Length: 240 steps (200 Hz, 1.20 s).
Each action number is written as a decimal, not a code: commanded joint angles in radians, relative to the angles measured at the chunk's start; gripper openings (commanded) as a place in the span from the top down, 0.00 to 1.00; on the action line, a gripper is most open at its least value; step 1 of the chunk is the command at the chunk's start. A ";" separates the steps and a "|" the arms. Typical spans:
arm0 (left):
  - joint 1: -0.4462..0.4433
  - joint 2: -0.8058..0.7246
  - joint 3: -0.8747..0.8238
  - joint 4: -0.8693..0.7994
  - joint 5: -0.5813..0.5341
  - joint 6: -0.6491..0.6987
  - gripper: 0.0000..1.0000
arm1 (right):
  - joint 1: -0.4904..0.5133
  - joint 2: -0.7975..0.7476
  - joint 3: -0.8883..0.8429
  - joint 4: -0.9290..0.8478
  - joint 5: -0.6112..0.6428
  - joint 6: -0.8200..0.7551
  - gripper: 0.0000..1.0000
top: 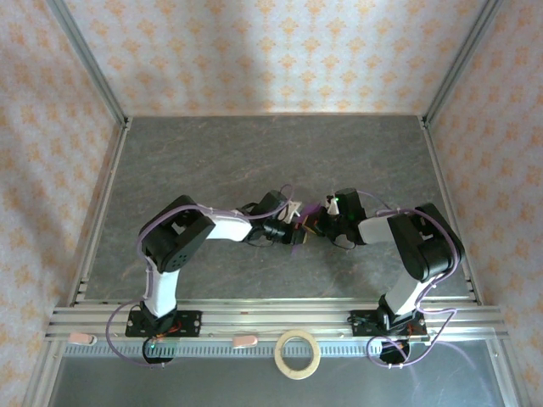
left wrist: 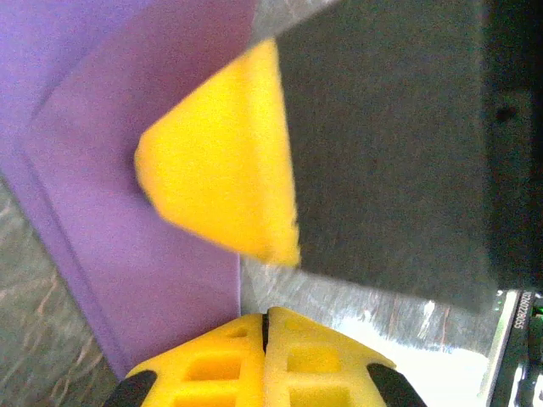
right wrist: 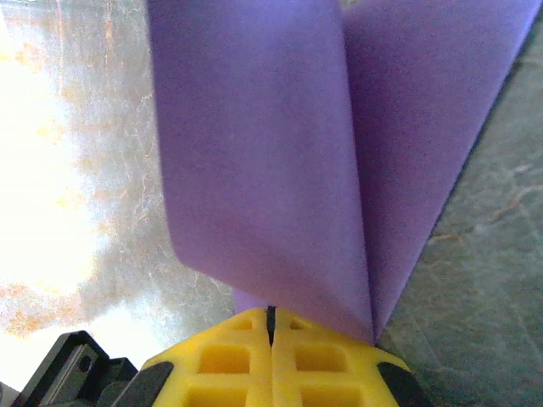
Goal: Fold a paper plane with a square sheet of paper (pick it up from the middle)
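The square sheet of paper point(right wrist: 271, 153) is purple and folded into long layered flaps with a crease between them. In the right wrist view it rises straight from my right gripper point(right wrist: 271, 326), which is shut on its lower end. In the left wrist view the folded paper point(left wrist: 110, 212) lies at the left with a diagonal crease, and one yellow finger of the right gripper point(left wrist: 221, 178) presses on it. My left gripper point(left wrist: 265, 326) is shut, its tips just beside the paper's straight edge with nothing seen between them. From above, the left gripper point(top: 294, 218) and right gripper point(top: 313, 222) meet tip to tip at mid-table.
A tan tape ring point(top: 298, 354) lies on the near ledge between the two arm bases. The grey stone-patterned table point(top: 254, 153) is framed by metal rails and patterned walls. Purple cables loop along both arms.
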 commanded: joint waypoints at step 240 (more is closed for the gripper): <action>0.001 0.017 0.018 -0.031 -0.128 -0.018 0.95 | 0.005 0.018 -0.027 -0.086 0.130 -0.012 1.00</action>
